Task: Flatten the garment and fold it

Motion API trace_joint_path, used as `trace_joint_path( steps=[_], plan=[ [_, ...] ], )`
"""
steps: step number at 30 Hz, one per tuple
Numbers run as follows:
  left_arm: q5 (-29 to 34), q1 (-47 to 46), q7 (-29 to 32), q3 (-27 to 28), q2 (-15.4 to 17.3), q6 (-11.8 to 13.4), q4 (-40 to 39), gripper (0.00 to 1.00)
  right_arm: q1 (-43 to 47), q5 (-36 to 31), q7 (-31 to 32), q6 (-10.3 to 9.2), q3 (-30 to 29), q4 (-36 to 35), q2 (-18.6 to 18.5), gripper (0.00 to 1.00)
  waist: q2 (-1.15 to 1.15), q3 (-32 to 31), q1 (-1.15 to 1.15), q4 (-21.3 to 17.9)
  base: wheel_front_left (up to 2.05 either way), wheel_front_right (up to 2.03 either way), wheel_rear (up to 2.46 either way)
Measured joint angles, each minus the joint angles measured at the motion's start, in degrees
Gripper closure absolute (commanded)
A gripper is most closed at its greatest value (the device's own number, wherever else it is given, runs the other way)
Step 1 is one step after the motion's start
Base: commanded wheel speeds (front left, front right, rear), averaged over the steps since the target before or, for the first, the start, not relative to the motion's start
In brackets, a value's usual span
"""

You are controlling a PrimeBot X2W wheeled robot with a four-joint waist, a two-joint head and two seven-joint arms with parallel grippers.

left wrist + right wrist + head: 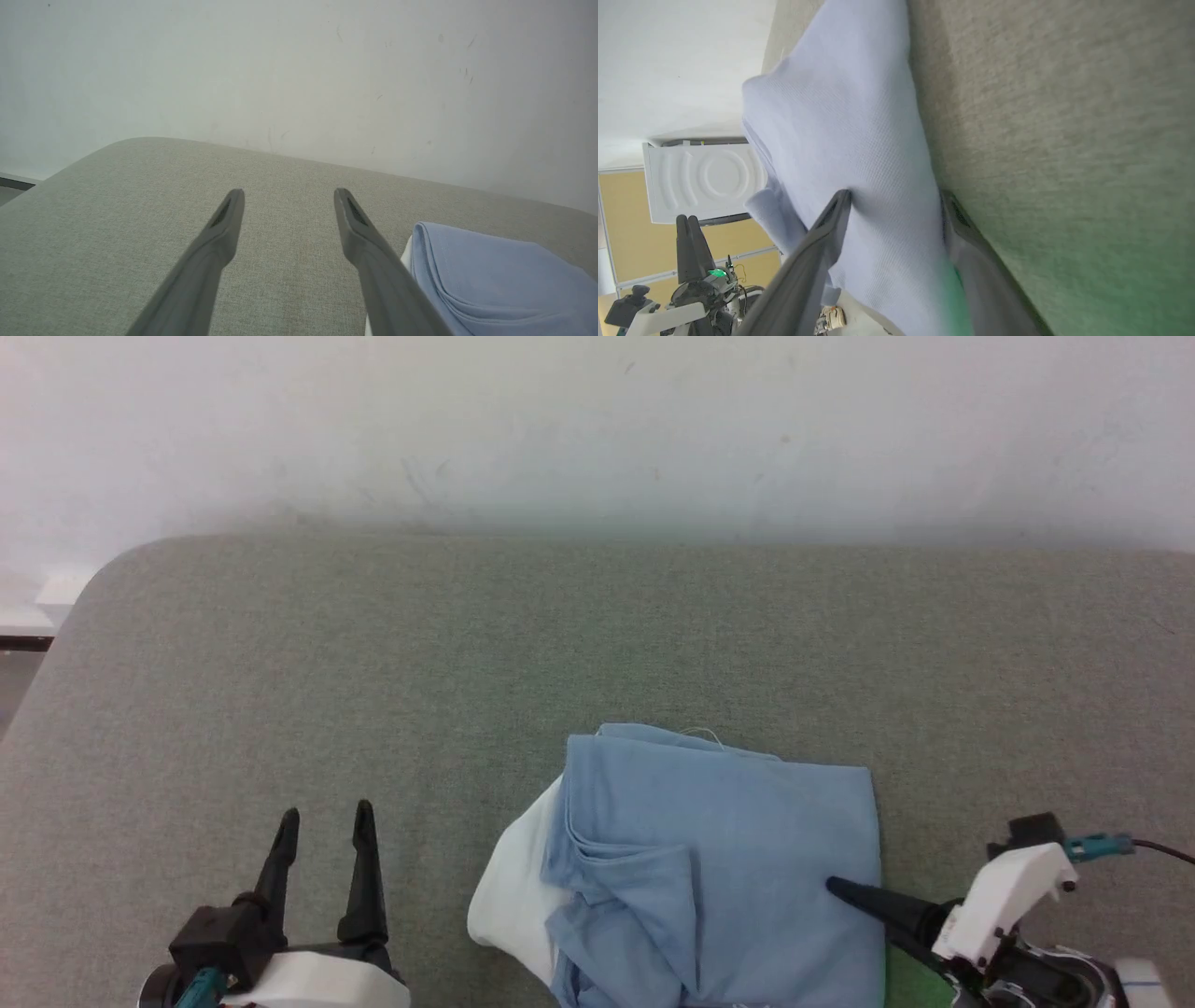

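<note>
A scuffed white wall (pixel 597 420) backs the grey-green fabric surface (pixel 373 663); beyond, perhaps a white appliance (pixel 705 182).

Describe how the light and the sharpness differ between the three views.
Head view: soft even light, wall washed out, green tint on the table beside the garment. Left wrist view: pale, low contrast. Right wrist view: turned sideways, green glow lower right, close fabric slightly soft.

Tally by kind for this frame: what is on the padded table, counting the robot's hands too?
Garment, light blue: 1
Robot hands: 2, the left hand and the right hand
Total: 3
</note>
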Motion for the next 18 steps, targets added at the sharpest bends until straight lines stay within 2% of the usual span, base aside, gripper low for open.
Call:
trace_joint_path(
  steps=[1,2,3,4,7,9,11,14,18],
  plan=[
    [0.2,0.0,0.0,0.0,-0.1,-0.3,0.1,0.00,-0.5,-0.1,-0.3,0.00,0.8,0.9,0.0,0.00,0.00,-0.1,0.00,0.1,0.00,0.00,0.00],
    [0.4,0.0,0.0,0.0,-0.2,-0.4,0.2,0.00,-0.9,-0.5,-0.7,0.01,1.7,1.6,-0.1,0.51,0.00,-0.2,0.00,0.2,0.00,0.00,0.00],
    [0.4,0.0,0.0,0.1,-0.4,-0.5,0.2,0.00,-1.2,-0.5,-1.0,0.01,2.3,2.2,-0.3,0.83,0.00,-0.2,-0.01,0.4,0.00,0.00,0.00],
    [0.4,-0.1,0.0,0.2,-0.4,-0.6,0.3,0.00,-1.5,-0.5,-1.2,0.01,3.0,2.5,-0.4,1.00,0.00,-0.3,0.00,0.4,0.00,0.00,0.00],
    [0.5,-0.5,0.0,0.5,-0.6,-0.9,0.4,0.00,-1.8,-1.2,-2.7,-0.01,6.7,1.1,-1.7,1.00,0.00,-0.5,0.00,0.4,0.00,0.00,0.00],
    [0.5,-0.5,0.0,1.0,-0.8,-0.9,0.4,0.00,-1.8,-3.3,-4.6,-0.01,10.5,-1.9,-3.9,1.00,0.00,-0.6,0.00,0.1,0.00,0.00,0.00],
    [0.8,-0.5,0.0,1.2,-1.0,-1.2,0.5,0.00,-1.8,-8.0,-6.9,0.00,15.9,-6.0,-8.0,1.00,0.00,-0.7,0.00,-0.4,0.00,0.00,0.00],
    [0.9,-0.5,0.0,1.6,-1.3,-1.4,0.4,0.00,-2.0,-18.0,-12.1,0.00,24.0,-13.1,-16.1,1.00,0.00,-0.7,0.00,-1.5,0.00,0.00,0.00],
    [0.9,-0.5,0.0,2.4,-1.5,-1.8,0.2,0.00,-3.1,-28.2,-15.8,0.02,30.0,-21.6,-24.4,1.00,0.00,-0.6,0.00,-3.7,0.00,0.00,0.00]
  ],
)
